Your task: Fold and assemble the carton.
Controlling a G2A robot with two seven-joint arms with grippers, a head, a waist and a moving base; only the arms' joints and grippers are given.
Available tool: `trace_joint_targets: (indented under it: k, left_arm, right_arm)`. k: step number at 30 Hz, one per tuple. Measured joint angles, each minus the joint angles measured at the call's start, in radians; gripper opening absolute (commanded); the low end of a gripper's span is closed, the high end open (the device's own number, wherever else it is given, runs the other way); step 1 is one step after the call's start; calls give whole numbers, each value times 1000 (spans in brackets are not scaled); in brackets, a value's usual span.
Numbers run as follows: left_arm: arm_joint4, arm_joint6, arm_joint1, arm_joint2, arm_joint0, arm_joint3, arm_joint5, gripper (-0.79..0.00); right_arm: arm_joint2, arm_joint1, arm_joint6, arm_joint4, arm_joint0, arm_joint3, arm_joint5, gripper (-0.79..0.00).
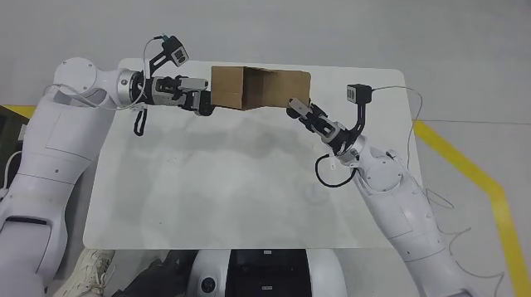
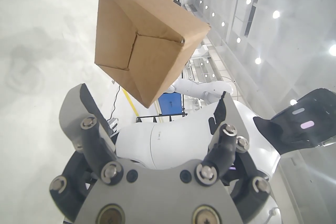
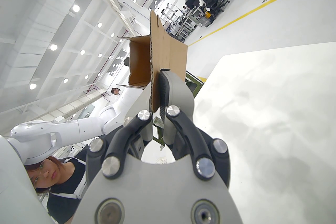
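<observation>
A brown cardboard carton [image 1: 259, 88] hangs in the air above the far part of the white table [image 1: 249, 189], its closed bottom toward my left arm. In the left wrist view the carton [image 2: 147, 43] shows its folded bottom flaps, a short way beyond my left gripper [image 2: 155, 104], which is open and apart from it. My right gripper [image 1: 296, 106] is shut on the carton's open-end flap [image 3: 160, 59], pinching the corrugated edge between its fingers [image 3: 164, 88]. The carton's open inside [image 3: 139, 64] faces the right wrist camera.
The white table's near and middle area [image 1: 241, 206] has only faint marks on it. Yellow floor lines [image 1: 477, 181] run past the table's right side. A cable [image 1: 398, 90] trails from the right wrist.
</observation>
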Motion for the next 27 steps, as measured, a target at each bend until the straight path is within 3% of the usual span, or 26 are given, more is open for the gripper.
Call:
trace_joint_targets:
  k: [6, 9, 16, 27]
  left_arm:
    - [27, 33, 2, -8, 8, -19, -14, 0]
    - [72, 75, 6, -28, 27, -54, -66, 0]
    - [158, 80, 17, -84, 56, -70, -294, 0]
    - [184, 175, 47, -117, 108, -143, -385, 0]
  right_arm:
    - [0, 0, 0, 0, 0, 0, 0, -785]
    - [0, 0, 0, 0, 0, 0, 0, -785]
    - [0, 0, 0, 0, 0, 0, 0, -785]
    - [0, 0, 0, 0, 0, 0, 0, -785]
